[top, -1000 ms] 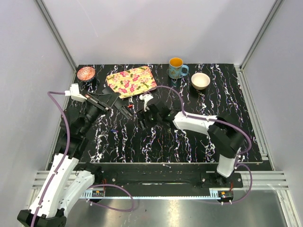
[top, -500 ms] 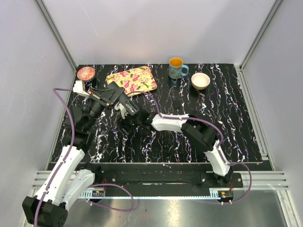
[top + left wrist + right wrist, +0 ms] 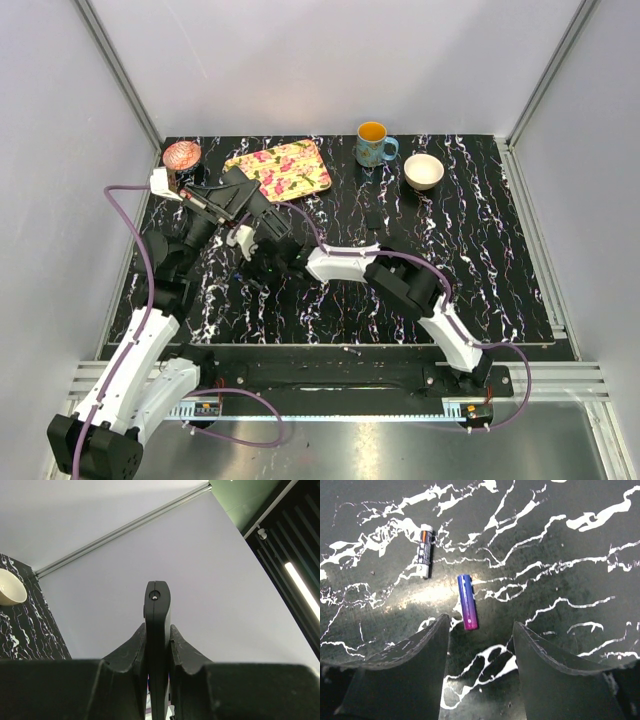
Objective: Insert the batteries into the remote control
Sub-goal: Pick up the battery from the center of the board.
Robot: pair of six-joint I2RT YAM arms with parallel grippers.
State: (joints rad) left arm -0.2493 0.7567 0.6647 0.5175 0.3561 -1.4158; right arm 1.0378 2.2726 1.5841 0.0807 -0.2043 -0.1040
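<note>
The right gripper (image 3: 480,625) hangs low over the black marbled table (image 3: 580,560), its jaws spread with nothing between them. Just ahead of the tips lies a blue-and-magenta battery (image 3: 468,601), in line with the gap though a little toward the finger on the left of the wrist view. Its long axis runs almost straight away from the gripper — so the fingers would close across its width, and I judge that a short advance and drop is all the pick needs. Farther on and to the left lies a second battery (image 3: 424,550), black, orange and white, roughly parallel to the first and apart from it. Its print is too small to read, and the nearer one shows no writing. The right arm is plainly the nearer to both. Beyond, the left gripper (image 3: 157,635) is clenched on the remote control (image 3: 157,600), held edge-on and aimed toward the wall — no brand shows on it.
</note>
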